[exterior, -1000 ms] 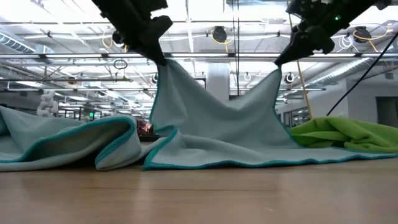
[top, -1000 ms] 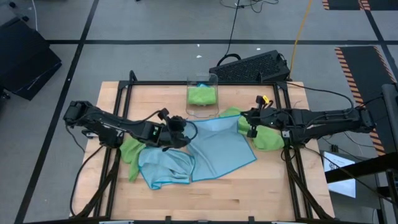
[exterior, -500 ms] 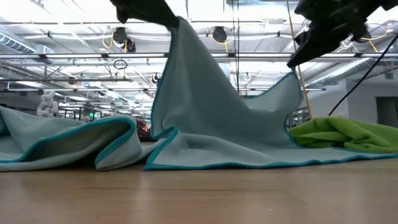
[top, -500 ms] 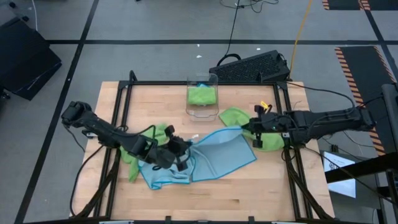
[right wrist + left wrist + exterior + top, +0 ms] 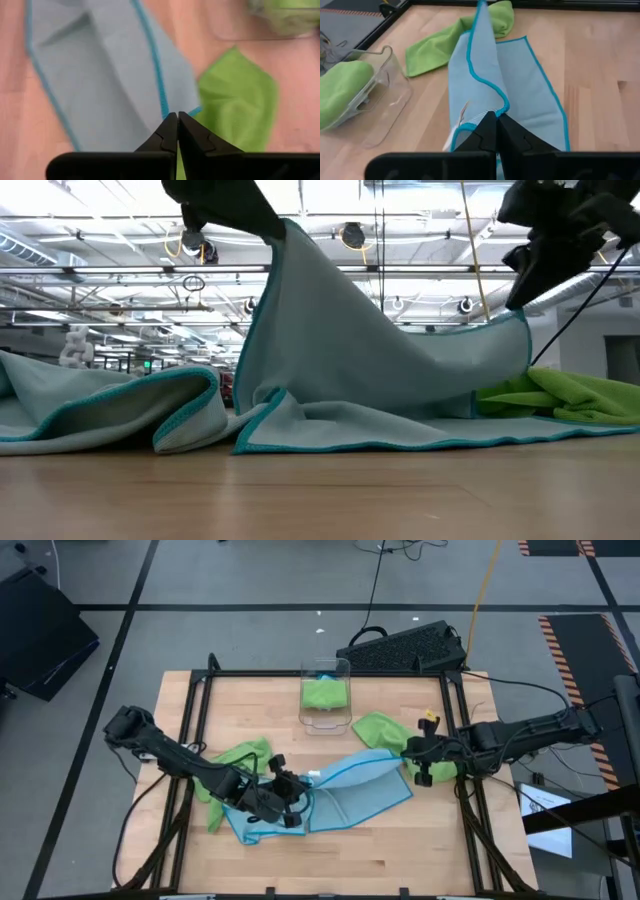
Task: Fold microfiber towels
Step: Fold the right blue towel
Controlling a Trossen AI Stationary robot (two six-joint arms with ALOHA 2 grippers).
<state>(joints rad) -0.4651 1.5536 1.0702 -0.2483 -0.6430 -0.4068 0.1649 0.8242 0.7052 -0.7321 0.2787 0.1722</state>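
A light blue towel (image 5: pixel 365 785) with a teal hem is held up by two corners, and its lower part lies on the table. My left gripper (image 5: pixel 296 796) is shut on the corner toward the near left. My right gripper (image 5: pixel 408 752) is shut on the corner toward the right. In the low view the towel (image 5: pixel 360 370) slopes between my left gripper (image 5: pixel 272 222) and my right gripper (image 5: pixel 520 298). A second blue towel (image 5: pixel 255 825) lies crumpled on the table under my left arm. My left gripper pinches a hemmed corner (image 5: pixel 481 117) of the blue towel between its two fingers, slanting down from the table's left. That corner is lifted clear and the cloth runs away from it, fairly taut. A small white tag (image 5: pixel 463 113) hangs beside the hold. My right gripper pinches the opposite corner (image 5: pixel 166 107) of the same edge between its two fingertips, slanting down from the table's right. The corner is lifted clear of the table. The cloth falls away below it onto the wood.
A clear bin (image 5: pixel 326 690) with a green towel in it stands at the far middle. Loose green towels lie at the left (image 5: pixel 240 754), beside the bin (image 5: pixel 378 726) and under my right gripper (image 5: pixel 442 766). A black frame (image 5: pixel 452 700) borders the table.
My left gripper has carried its corner toward the table's near edge. My right gripper has gone toward the right edge and sunk a little. The held edge, which sagged between them, is now drawn out straighter; the towel's lower part has stayed on the table.
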